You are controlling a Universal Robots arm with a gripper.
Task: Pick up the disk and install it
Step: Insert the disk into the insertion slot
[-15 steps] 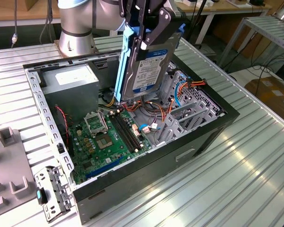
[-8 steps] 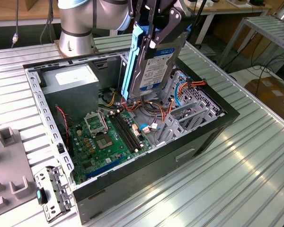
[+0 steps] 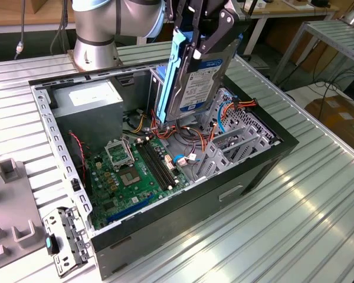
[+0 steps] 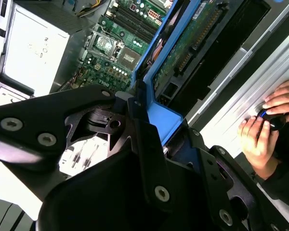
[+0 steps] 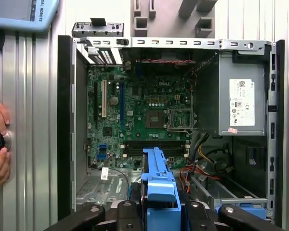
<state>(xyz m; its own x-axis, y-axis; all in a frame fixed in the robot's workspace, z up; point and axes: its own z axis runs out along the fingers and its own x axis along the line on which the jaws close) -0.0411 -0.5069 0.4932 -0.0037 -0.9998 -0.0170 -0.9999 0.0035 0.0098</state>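
Observation:
The disk (image 3: pixel 199 76), dark metal with a white label and blue side rails, hangs steeply tilted over the open computer case (image 3: pixel 236 191). My gripper (image 3: pixel 205 41) is shut on its upper end. Its lower end dips inside the case, just above the red and orange cables (image 3: pixel 186 131) and beside the metal drive cage (image 3: pixel 239 141). In the second wrist view the disk's green circuit side (image 4: pixel 192 41) and a blue rail (image 4: pixel 164 118) run out from between the black fingers (image 4: pixel 149 159). In the first wrist view the rail (image 5: pixel 156 180) points down at the motherboard (image 5: pixel 139 115).
A grey power supply box (image 3: pixel 88 97) fills the case's far corner. The arm's base (image 3: pixel 97 41) stands behind the case. A metal bracket with a blue latch (image 3: pixel 62 239) and grey fixtures (image 3: pixel 12 171) lie at the exterior view's left. A person's hands (image 4: pixel 269 122) rest on the table beside the case.

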